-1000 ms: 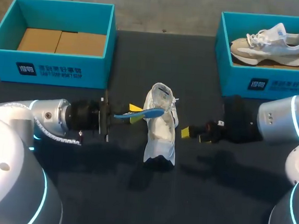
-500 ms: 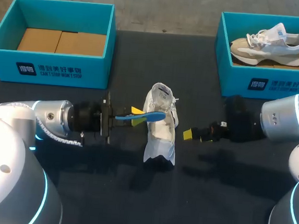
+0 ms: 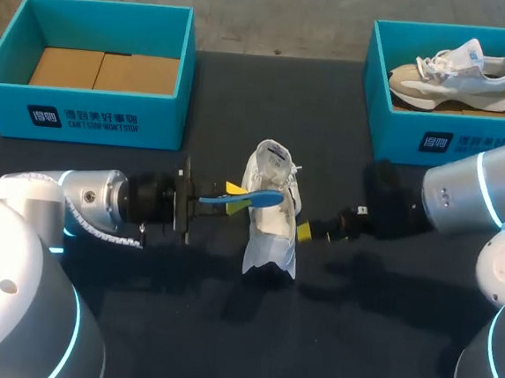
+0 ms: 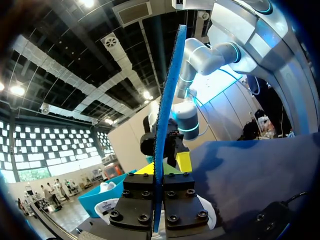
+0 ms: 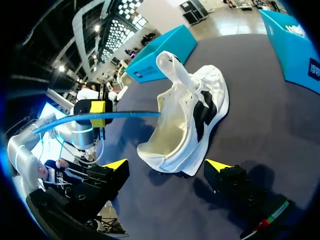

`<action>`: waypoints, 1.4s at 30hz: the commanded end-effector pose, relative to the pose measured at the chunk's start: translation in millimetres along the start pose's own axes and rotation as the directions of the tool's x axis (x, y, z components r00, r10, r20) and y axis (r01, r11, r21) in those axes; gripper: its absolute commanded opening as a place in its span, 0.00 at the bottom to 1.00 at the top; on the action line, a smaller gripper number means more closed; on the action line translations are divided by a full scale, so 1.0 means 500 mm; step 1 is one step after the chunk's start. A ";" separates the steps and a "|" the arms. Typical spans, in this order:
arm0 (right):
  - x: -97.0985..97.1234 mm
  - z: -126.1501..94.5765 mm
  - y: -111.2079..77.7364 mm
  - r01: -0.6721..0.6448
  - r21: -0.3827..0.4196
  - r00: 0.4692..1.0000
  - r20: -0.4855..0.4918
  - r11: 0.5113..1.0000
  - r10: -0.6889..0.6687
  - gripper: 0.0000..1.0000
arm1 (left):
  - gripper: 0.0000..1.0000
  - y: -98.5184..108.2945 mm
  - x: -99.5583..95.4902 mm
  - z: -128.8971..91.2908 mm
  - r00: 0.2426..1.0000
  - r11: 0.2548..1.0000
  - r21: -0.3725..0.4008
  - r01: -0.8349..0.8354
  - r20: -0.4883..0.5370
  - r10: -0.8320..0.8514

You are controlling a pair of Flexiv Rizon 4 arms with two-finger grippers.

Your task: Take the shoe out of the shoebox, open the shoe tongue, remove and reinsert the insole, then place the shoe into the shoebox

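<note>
Heads up, the thing that matters here is how the insole lines up with the shoe's mouth. Your left tool (image 3: 232, 197) is pinching the blue insole (image 3: 256, 198) by its left end. The insole's long axis runs pretty much straight left to right over the table (image 3: 354, 339), and its free tip pokes over the opening of the white shoe (image 3: 272, 230). The shoe sits mid-table between the two arms. Its long axis runs near to far and the tongue is lifted at the far end, so the insole meets it crosswise rather than along its length. My guess is you'll have to swing that tip round and down into the opening to get it seated. Your right tool (image 3: 306, 232) is spread wide, just right of the shoe. In its wrist view the shoe's near end sits ahead between the fingers, and neither one looks to be touching it. So the left arm feeds, and the right is the handy one for bracing.
</note>
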State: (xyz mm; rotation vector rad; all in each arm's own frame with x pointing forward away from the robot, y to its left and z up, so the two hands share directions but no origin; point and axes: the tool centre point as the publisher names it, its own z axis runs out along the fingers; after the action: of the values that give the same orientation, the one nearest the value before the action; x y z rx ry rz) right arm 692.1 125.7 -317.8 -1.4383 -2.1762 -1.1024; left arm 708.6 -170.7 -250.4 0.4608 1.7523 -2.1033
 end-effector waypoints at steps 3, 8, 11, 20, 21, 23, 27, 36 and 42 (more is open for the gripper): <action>0.005 0.015 0.001 0.006 0.007 1.000 0.002 1.000 -0.006 1.00 | 0.00 -0.002 0.004 0.002 1.000 1.000 -0.006 -0.002 0.005 0.002; 0.008 0.020 -0.006 0.011 0.017 1.000 -0.004 1.000 -0.011 1.00 | 0.00 -0.004 0.001 -0.001 1.000 1.000 -0.007 -0.006 0.007 0.006; 0.003 0.019 -0.006 0.005 0.017 1.000 -0.002 1.000 -0.005 1.00 | 0.00 -0.004 0.001 -0.002 1.000 1.000 -0.009 -0.005 0.007 0.006; 0.001 0.014 -0.003 -0.009 -0.009 1.000 0.017 1.000 0.009 1.00 | 0.00 0.005 0.009 -0.003 1.000 1.000 -0.013 0.008 0.005 -0.008; 0.001 0.014 -0.003 -0.009 -0.009 1.000 0.017 1.000 0.009 1.00 | 0.00 0.006 0.009 -0.003 1.000 1.000 -0.017 0.008 0.004 -0.008; 0.001 0.014 -0.003 -0.009 -0.009 1.000 0.017 1.000 0.009 1.00 | 0.00 0.011 0.011 -0.005 1.000 1.000 -0.024 0.009 0.002 -0.009; 0.001 0.014 -0.003 -0.009 -0.009 1.000 0.017 1.000 0.009 1.00 | 0.00 0.018 0.012 -0.007 1.000 0.999 -0.033 0.014 -0.001 -0.015; 0.001 0.014 -0.003 -0.009 -0.009 1.000 0.017 1.000 0.009 1.00 | 0.00 0.023 0.013 -0.008 1.000 0.999 -0.046 0.016 -0.007 -0.016; 0.001 0.014 -0.003 -0.009 -0.009 1.000 0.017 1.000 0.009 1.00 | 0.00 0.005 0.007 -0.002 1.000 1.000 -0.026 0.006 -0.006 -0.007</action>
State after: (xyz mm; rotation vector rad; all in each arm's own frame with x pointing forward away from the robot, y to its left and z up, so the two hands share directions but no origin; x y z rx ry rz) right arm 692.4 129.4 -322.1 -1.4606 -2.1752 -1.1038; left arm 708.0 -170.2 -257.3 0.4545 1.7861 -2.0846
